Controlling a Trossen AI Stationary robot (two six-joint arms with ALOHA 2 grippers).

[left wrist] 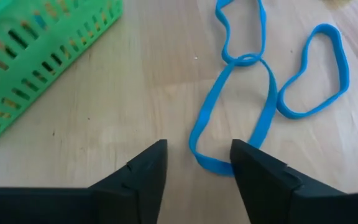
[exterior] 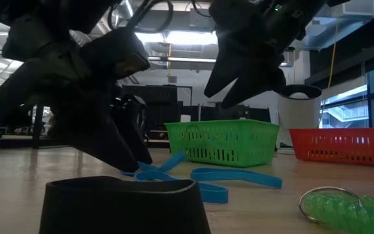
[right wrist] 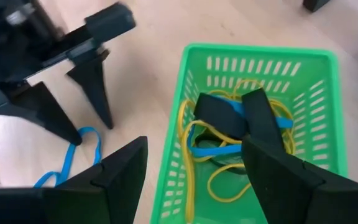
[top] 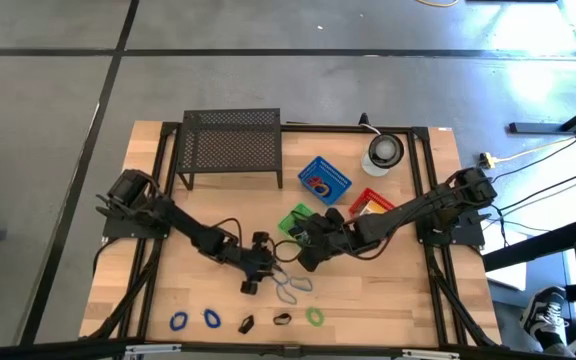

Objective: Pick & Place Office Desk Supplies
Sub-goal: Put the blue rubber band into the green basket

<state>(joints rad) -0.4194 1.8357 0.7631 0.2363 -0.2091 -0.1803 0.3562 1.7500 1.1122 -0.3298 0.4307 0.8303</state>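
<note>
High view: the left gripper (top: 264, 262) sits low over the pale wood-grain counter (top: 158, 290), with a loose tangle of thin blue rubber bands (top: 290, 286) just beyond its jaws. The right gripper (top: 313, 240) hangs by the green slotted plastic basket (top: 294, 218). Further out from both there's a row of small stuff along the counter edge: two blue loops (top: 194, 320), two small black loops (top: 264, 322) and a green coiled loop (top: 314, 316).

Low view: the bands lie flat and floppy on the wood, the left jaws down right next to them. The coil looks like springy ribbed plastic on a metal ring.

Left wrist view: jaws spread, matte black wedge-shaped fingers (left wrist: 143, 171). One long band's end loop lies between them, touching the inner edge of one finger. Not pinched.

Right wrist view: jaws spread wide, nothing in them, over the basket, which holds thin yellow and blue bands (right wrist: 211, 149).
</note>
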